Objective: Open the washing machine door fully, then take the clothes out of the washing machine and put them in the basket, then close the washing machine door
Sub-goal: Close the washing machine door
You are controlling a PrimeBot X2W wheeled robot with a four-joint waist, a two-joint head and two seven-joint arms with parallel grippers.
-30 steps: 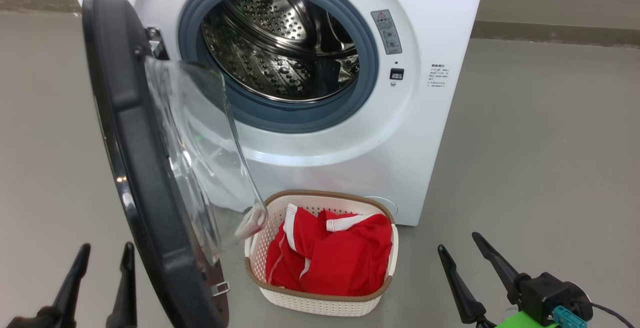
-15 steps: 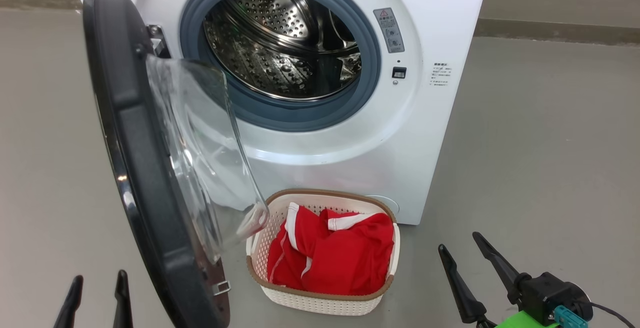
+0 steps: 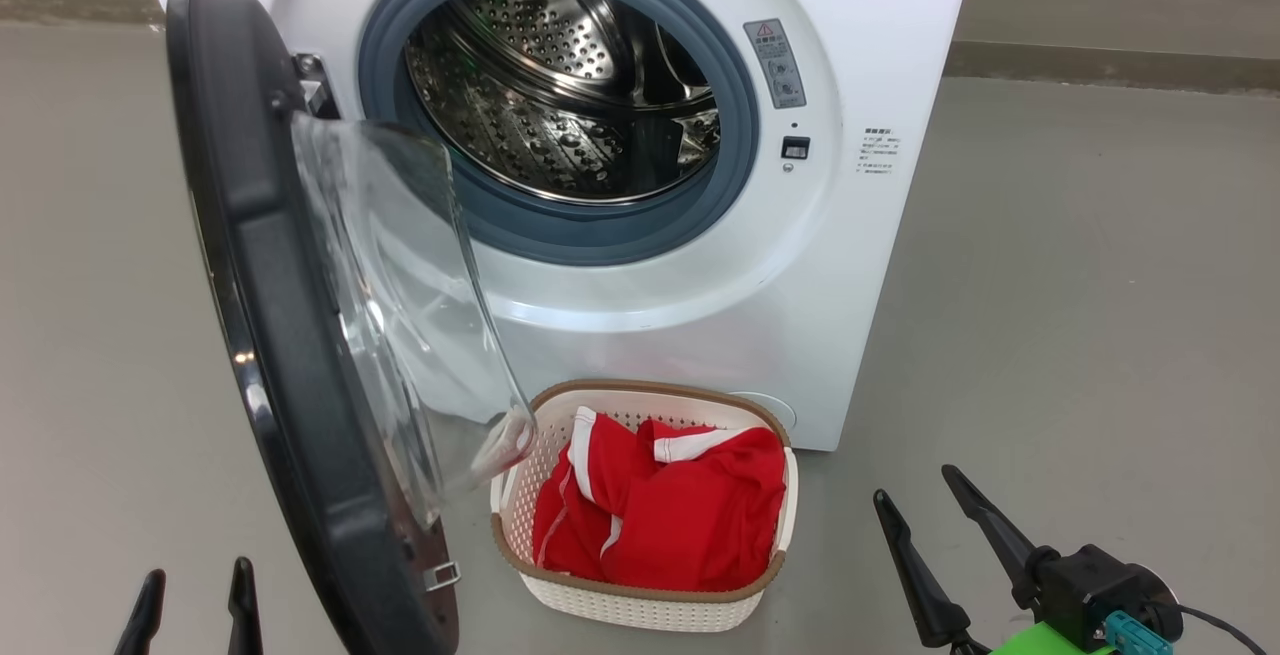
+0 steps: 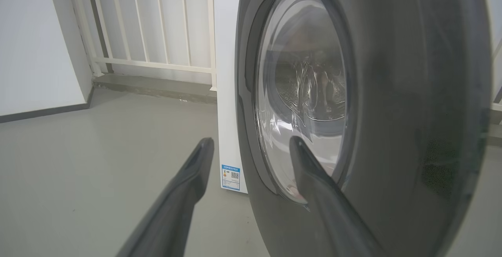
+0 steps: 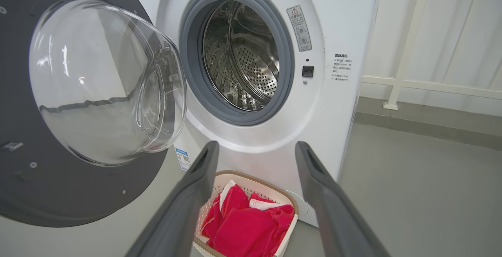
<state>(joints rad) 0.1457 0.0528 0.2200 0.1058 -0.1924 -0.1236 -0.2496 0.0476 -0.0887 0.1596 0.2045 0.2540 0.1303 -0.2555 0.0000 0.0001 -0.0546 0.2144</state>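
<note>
Wall and railing: in the left wrist view a white wall (image 4: 35, 45) and a cream railing (image 4: 157, 21) stand behind the machine, far left.
Left fingers (image 3: 243, 615): spread apart, gripping nothing, low at the left edge over the bare grey floor (image 3: 1050, 335), just left of the door's lower edge. Whether they touch the door I cannot tell.
Washing machine door (image 3: 270, 315): swung wide open to the left, nearly edge-on to the head camera. Its black rim stands between the left fingers and the basket. In the left wrist view its glossy outer face looms close ahead, behind the right-hand finger.
Glass bowl (image 3: 400, 315): bulges from the door's inner side towards the machine. Its lower lip overlaps the basket's left rim in the head view.
Washing machine (image 3: 680, 335): white front-loader. A grey rubber ring (image 3: 640, 245) frames the perforated steel drum (image 3: 570, 85), whose mouth is unblocked.
Side label (image 4: 230, 177): small blue sticker low on the machine's left side.
Basket (image 3: 640, 610): cream, with a brown rim, on the floor right against the machine's front, below the drum opening.
Clothes (image 3: 680, 525): red with white trim, heaped inside the basket.
Warning sticker (image 3: 773, 65): right of the ring, above a small dark latch socket (image 3: 794, 147).
Right fingers (image 3: 915, 565): spread apart, gripping nothing, over the floor right of the basket and apart from it. In the right wrist view the basket sits between them.
Kerb (image 3: 1100, 65): a low grey step along the back, far right.
</note>
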